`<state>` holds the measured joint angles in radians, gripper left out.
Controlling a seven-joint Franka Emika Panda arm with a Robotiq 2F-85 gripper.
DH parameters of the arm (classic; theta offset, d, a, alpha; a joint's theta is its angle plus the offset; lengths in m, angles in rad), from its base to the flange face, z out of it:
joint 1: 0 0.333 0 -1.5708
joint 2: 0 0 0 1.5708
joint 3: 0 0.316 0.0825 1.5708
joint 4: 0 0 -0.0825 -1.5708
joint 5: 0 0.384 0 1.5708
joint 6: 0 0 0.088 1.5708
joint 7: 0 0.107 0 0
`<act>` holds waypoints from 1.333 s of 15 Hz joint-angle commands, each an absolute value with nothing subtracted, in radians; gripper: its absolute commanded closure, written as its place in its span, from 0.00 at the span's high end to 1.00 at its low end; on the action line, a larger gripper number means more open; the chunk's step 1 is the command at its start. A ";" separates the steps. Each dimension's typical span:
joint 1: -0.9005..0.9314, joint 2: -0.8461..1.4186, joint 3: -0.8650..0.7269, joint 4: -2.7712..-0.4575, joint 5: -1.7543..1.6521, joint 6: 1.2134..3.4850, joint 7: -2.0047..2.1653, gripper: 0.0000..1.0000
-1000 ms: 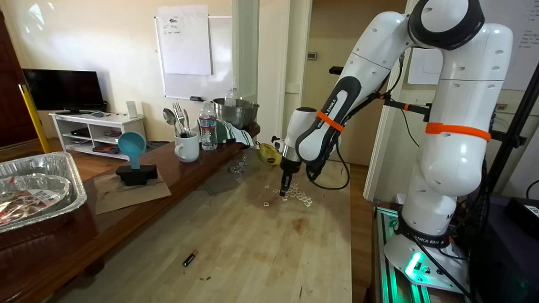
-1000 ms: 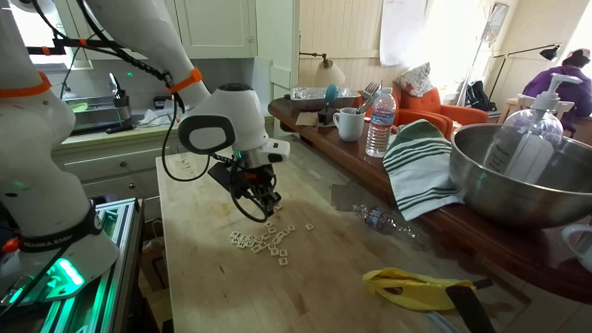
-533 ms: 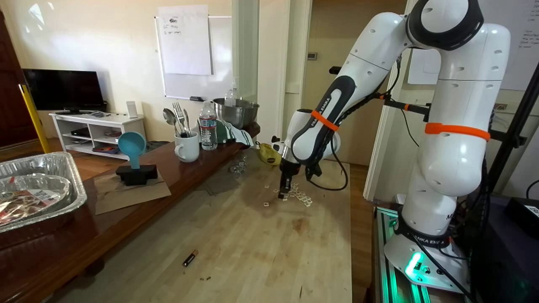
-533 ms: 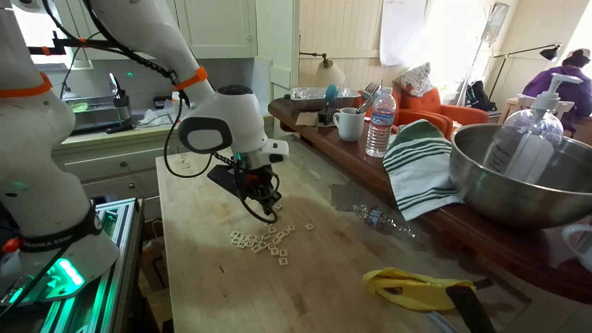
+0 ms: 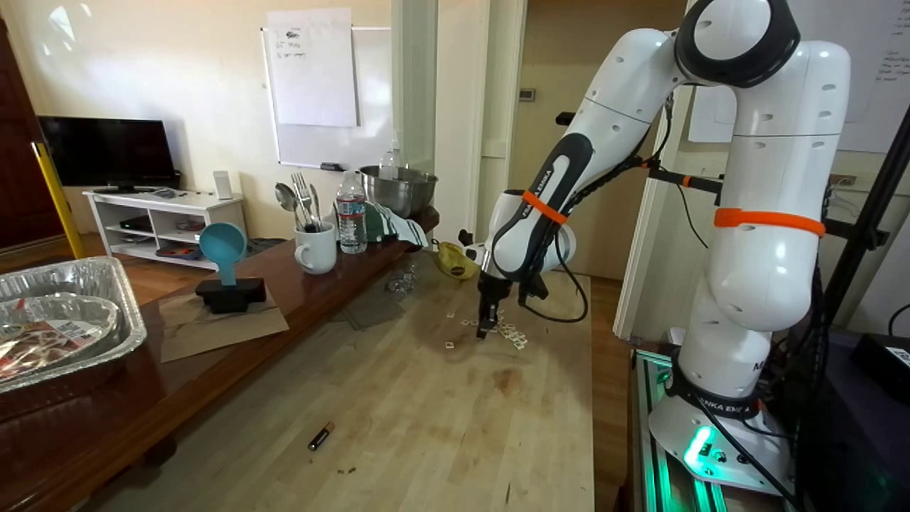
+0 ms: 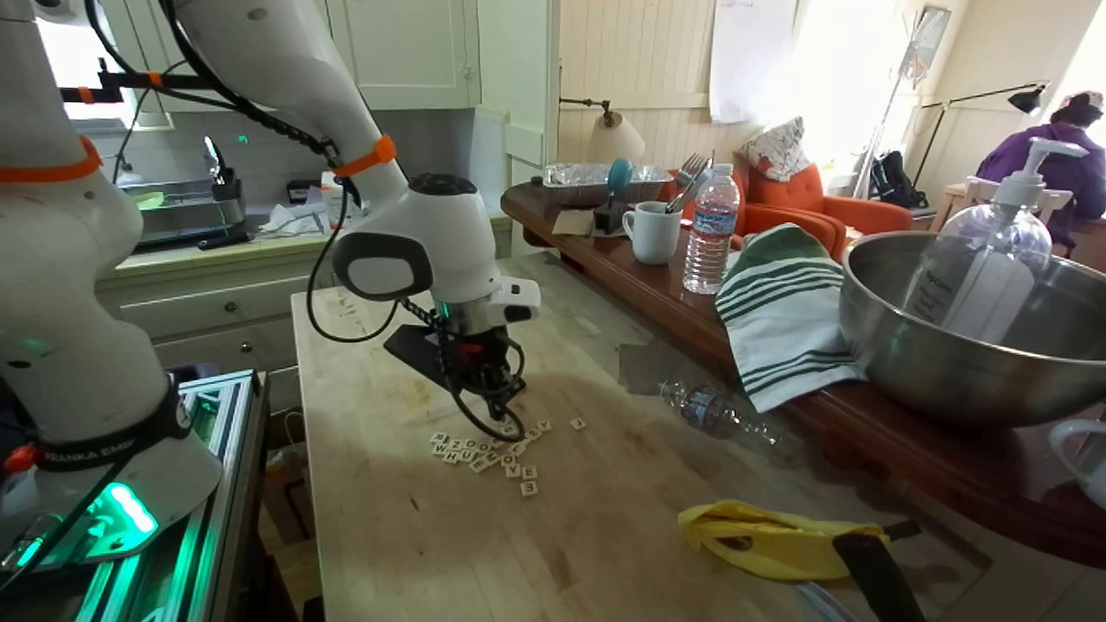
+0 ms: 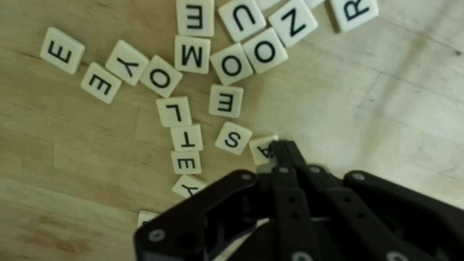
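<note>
My gripper [image 7: 285,145] has its black fingertips pressed together, with nothing visible between them. In the wrist view the fingertips cover part of a cream letter tile "A" [image 7: 258,151]; I cannot tell whether they touch it. An "S" tile [image 7: 233,137] and an "E" tile [image 7: 225,101] lie just beyond it. A row of "L" [image 7: 174,111], "T" [image 7: 186,137], "E" [image 7: 186,162] and "Y" [image 7: 188,185] tiles lies to the left. In both exterior views the gripper [image 5: 485,333] points down close over the tile cluster [image 6: 484,458] on the wooden table.
A battery [image 5: 320,436] lies on the table. A clear bottle [image 6: 721,415] and a yellow bag [image 6: 778,540] lie along its far side. A raised dark wood counter [image 6: 596,259] borders it, with a mug [image 6: 654,233], a water bottle [image 6: 712,229], a striped towel [image 6: 782,315] and a steel bowl [image 6: 976,345].
The gripper has moved lower and a little sideways over the tiles, and the arm has shifted with it. Its cable loop now hangs over part of the cluster. The tiles show no visible movement.
</note>
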<state>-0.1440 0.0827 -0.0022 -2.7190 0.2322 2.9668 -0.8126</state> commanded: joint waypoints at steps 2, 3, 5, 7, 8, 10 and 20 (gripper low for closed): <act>-0.147 0.100 -0.016 -2.716 0.212 3.002 -0.824 0.00; -0.150 0.100 -0.008 -2.715 0.235 3.008 -0.838 0.00; -0.151 0.091 -0.001 -2.719 0.246 3.027 -0.848 0.00; -0.153 0.092 -0.002 -2.719 0.235 3.044 -0.866 0.00; -0.158 0.099 0.005 -2.715 0.246 3.045 -0.894 0.00; -0.165 0.104 0.025 -2.711 0.278 3.044 -0.951 0.00; -0.197 0.129 0.061 -2.711 0.309 3.024 -1.166 0.00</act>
<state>-0.1734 0.0972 0.0466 -2.7184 0.2830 3.0222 -1.0981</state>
